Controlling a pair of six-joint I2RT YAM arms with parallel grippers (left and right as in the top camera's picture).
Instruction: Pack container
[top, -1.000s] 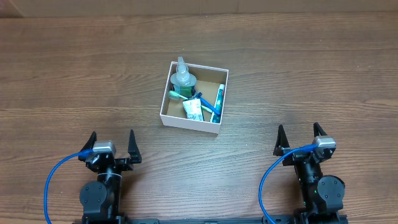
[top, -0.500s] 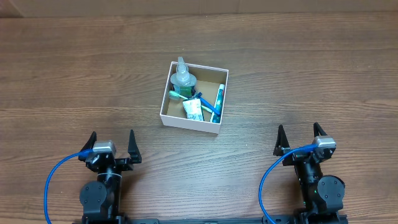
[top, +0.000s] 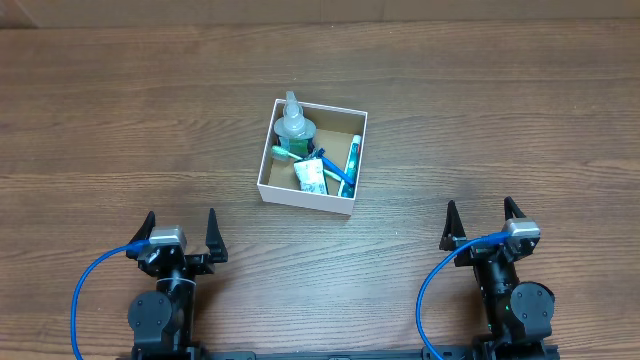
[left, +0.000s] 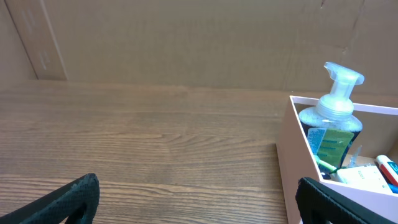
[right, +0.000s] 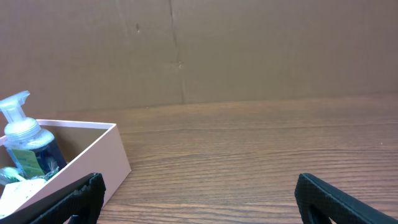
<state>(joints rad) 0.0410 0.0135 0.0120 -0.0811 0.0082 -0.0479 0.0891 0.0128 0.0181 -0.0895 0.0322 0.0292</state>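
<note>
The container (top: 272, 189) is a square white cardboard box with a brown inside, at the table's middle. It holds a clear pump bottle (top: 294, 125), a small white packet (top: 311, 177), a toothpaste tube (top: 353, 158) and other blue and green toiletry items. The box also shows in the left wrist view (left: 292, 155) and the right wrist view (right: 87, 158). My left gripper (top: 181, 230) is open and empty near the front edge, left of the box. My right gripper (top: 480, 220) is open and empty at the front right.
A brown cardboard wall (left: 186, 43) stands along the table's far edge. Blue cables (top: 85, 290) loop beside each arm base at the front. Bare wood table (top: 480, 120) surrounds the box.
</note>
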